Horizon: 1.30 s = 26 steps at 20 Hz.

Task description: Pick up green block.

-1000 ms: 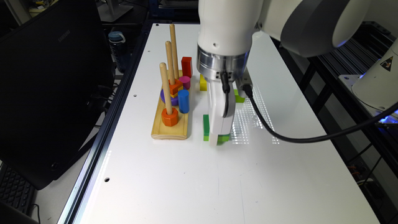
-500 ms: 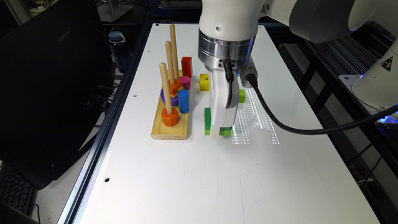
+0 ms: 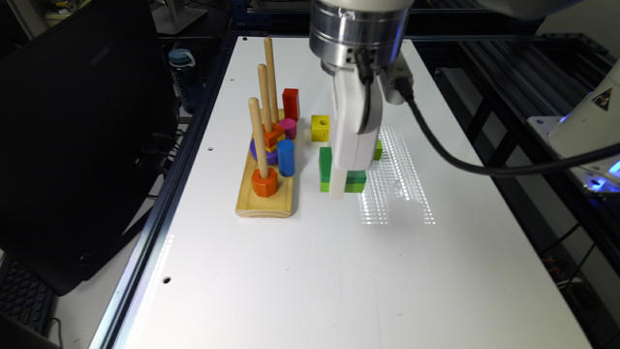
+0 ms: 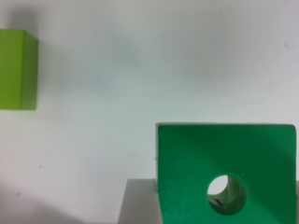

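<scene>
Large flat square wooden green block, dark top, round centre hole, lime lower layer, is held in the gripper above the table.

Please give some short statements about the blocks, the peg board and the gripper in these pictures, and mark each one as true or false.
1. The green block has a round hole in its top. True.
2. The yellow block sits on a peg. False: it lies on the table, beside the peg board.
3. The gripper holds the green block above the table. True.
4. The orange nut is on the tallest peg. False: it is on the shortest peg, at the near end of the board.
5. The blue cylinder lies flat on the table. False: it stands upright on the board.
</scene>
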{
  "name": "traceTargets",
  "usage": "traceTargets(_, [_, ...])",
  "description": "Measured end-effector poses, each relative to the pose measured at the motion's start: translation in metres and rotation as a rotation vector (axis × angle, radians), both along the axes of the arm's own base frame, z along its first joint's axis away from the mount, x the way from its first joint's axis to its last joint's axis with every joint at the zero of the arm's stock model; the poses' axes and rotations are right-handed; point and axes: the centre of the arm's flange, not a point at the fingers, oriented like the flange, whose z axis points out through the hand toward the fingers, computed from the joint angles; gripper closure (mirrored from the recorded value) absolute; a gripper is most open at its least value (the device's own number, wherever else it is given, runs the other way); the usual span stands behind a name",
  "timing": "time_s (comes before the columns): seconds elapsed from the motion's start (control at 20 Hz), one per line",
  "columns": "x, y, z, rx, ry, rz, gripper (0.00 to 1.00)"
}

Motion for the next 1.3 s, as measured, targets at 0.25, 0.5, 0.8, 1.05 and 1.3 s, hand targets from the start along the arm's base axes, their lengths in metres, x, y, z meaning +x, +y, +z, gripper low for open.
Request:
traceTargets(0.25, [-0.001, -0.001, 0.023, 0.004, -0.005, 0.004, 1.00])
traceTargets(0.5, [-0.005, -0.001, 0.050, 0.005, -0.006, 0.004, 1.00])
traceTargets(0.8, [-0.005, -0.008, 0.051, 0.013, 0.000, 0.004, 1.00])
traceTargets(1.05, [-0.006, -0.010, 0.082, 0.009, -0.008, -0.001, 1.00])
traceTargets(1.3, [-0.010, -0.014, 0.092, 0.010, -0.004, 0.002, 1.00])
